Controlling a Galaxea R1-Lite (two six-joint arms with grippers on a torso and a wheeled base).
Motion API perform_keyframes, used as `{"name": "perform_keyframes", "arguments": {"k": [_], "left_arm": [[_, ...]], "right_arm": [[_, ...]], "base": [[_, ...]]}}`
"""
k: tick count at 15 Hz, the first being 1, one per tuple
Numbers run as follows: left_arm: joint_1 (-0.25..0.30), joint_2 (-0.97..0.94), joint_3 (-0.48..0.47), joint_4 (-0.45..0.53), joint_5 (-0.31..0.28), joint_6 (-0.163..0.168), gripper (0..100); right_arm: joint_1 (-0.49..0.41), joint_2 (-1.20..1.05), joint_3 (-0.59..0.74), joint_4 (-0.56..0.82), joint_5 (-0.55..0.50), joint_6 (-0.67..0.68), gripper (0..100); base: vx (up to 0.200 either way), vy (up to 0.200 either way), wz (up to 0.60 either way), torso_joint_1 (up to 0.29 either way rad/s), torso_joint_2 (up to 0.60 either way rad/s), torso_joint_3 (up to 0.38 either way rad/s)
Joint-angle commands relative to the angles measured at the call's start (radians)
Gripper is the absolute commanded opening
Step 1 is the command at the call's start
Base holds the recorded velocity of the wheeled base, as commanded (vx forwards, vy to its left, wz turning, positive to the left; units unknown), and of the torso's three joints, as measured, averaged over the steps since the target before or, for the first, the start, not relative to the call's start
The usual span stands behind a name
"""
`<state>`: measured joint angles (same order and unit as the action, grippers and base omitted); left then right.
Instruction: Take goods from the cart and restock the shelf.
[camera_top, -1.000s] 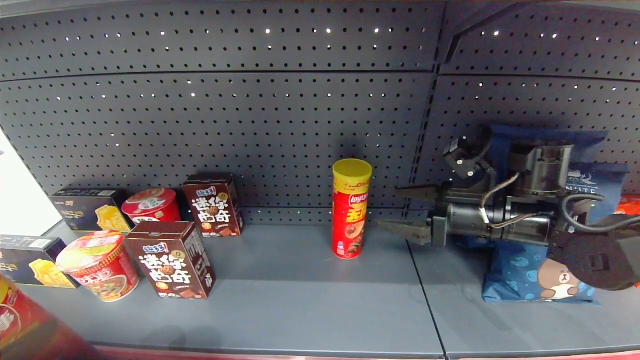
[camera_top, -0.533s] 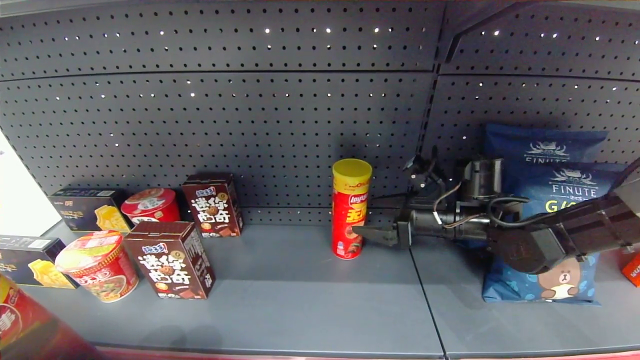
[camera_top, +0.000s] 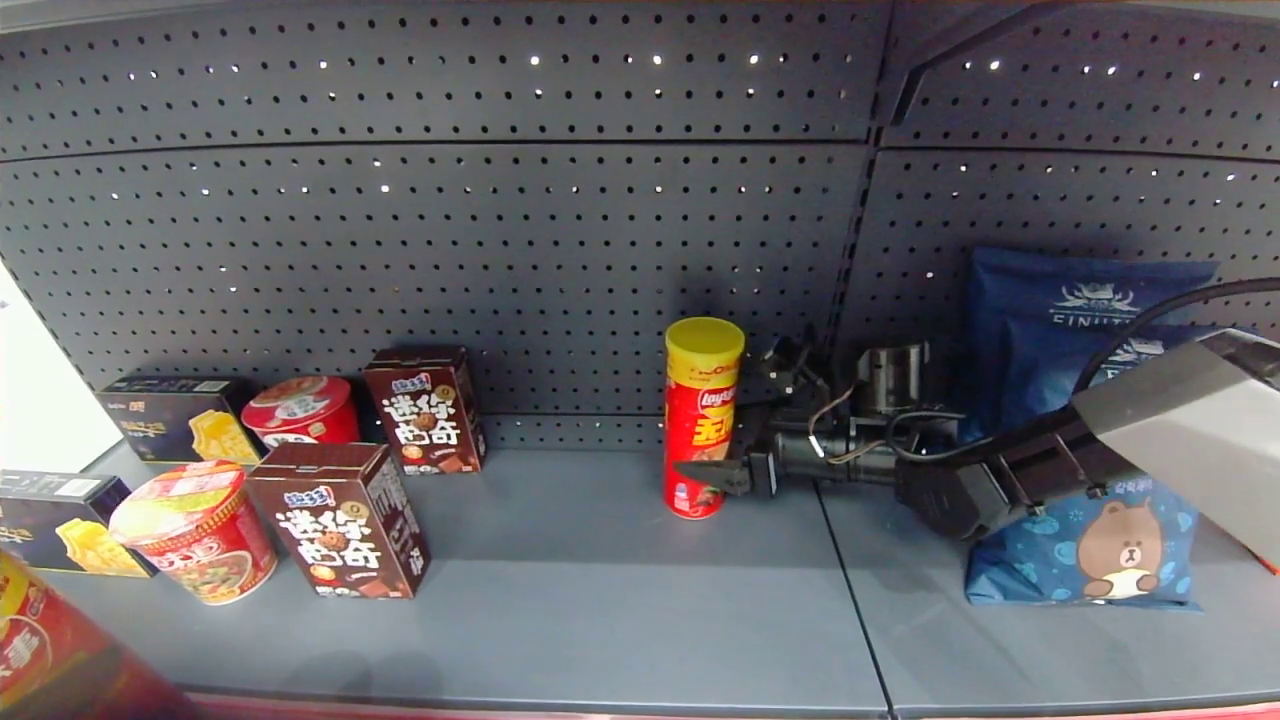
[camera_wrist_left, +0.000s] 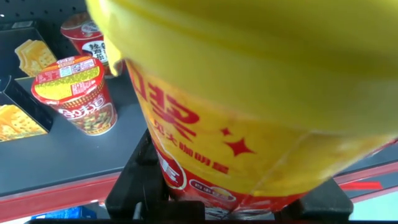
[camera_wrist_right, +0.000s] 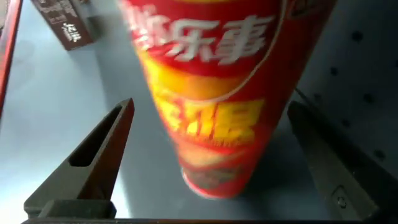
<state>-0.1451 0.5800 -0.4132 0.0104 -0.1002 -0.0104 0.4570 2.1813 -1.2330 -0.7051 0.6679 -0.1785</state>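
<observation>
A red chip can with a yellow lid (camera_top: 703, 415) stands upright on the grey shelf (camera_top: 600, 600), near the pegboard back wall. My right gripper (camera_top: 712, 442) comes in level from the right and is open, one finger in front of the can's lower half and one behind. The right wrist view has the chip can (camera_wrist_right: 211, 93) between the two spread fingers (camera_wrist_right: 93, 162), with gaps on both sides. A second red and yellow chip can (camera_wrist_left: 249, 106) is in my left gripper (camera_wrist_left: 217, 205), which is shut on it. That can (camera_top: 45, 650) sits low at the shelf's front left corner.
Two brown cookie boxes (camera_top: 342, 520), two noodle cups (camera_top: 200, 530) and dark boxes (camera_top: 60, 520) fill the shelf's left end. Blue snack bags (camera_top: 1085, 540) lean at the right, behind my right arm. Bare shelf lies in front of the standing can.
My right gripper has moved left along the shelf from beside the blue bags, and its open fingers now straddle the standing can. The left arm and its can have stayed put.
</observation>
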Motion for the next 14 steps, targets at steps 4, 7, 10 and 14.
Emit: {"name": "perform_keyframes", "arguments": {"k": [4,7,10,14], "left_arm": [[0.001,-0.002,0.002,0.003,0.001,0.000,0],[0.001,-0.005,0.011,0.008,0.001,0.000,0],[0.001,-0.005,0.020,0.008,0.001,0.000,0],[0.001,-0.031,0.022,0.011,0.001,0.000,0]], "right_arm": [[0.012,0.069,-0.066,-0.002,0.002,0.011,100],[0.014,0.083,-0.072,-0.056,0.032,0.057,0],[0.026,0.066,-0.059,-0.070,-0.014,0.076,0],[0.058,-0.120,0.082,-0.071,-0.105,0.077,0]], "base": [[0.000,0.000,0.00,0.000,0.00,0.000],[0.000,0.000,0.00,0.000,0.00,0.000],[0.000,0.000,0.00,0.000,0.00,0.000],[0.000,0.000,0.00,0.000,0.00,0.000]]}}
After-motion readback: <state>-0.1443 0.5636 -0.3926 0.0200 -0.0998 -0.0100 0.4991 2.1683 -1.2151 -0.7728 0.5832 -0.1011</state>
